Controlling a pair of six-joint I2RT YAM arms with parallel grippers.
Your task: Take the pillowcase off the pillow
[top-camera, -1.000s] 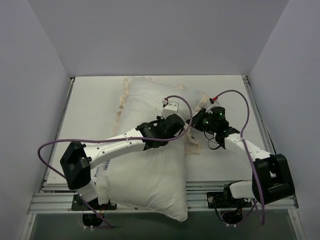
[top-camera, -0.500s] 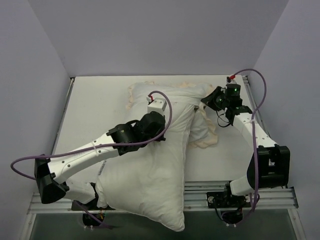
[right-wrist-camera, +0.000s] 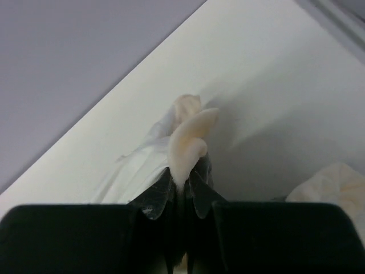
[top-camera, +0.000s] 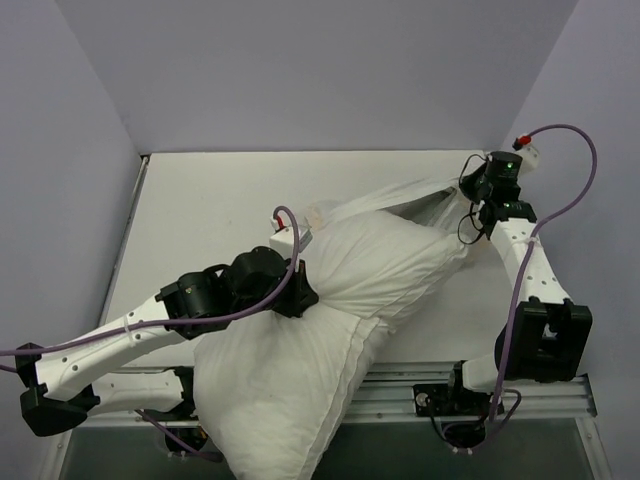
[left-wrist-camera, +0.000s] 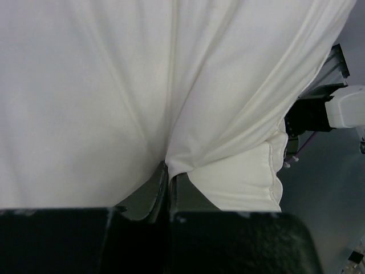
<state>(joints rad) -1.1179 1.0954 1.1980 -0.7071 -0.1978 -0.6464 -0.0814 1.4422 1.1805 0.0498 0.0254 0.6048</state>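
White desk (top-camera: 190,210) carries a job that looks about half done: the pillow (top-camera: 280,400) lies bare at its near half, overhanging the front edge, while the pillowcase (top-camera: 400,255) covers the far half. One pinch of pillow is clamped in the left claw (left-wrist-camera: 169,171), and the right claw (right-wrist-camera: 181,177) is clamped on the pillowcase frill near the far right corner, so the covered half has yet to be drawn free.

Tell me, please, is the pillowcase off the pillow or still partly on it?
Still partly on: the pillowcase wraps the far end of the pillow, stretched taut from the right gripper; the left gripper pinches the pillow.
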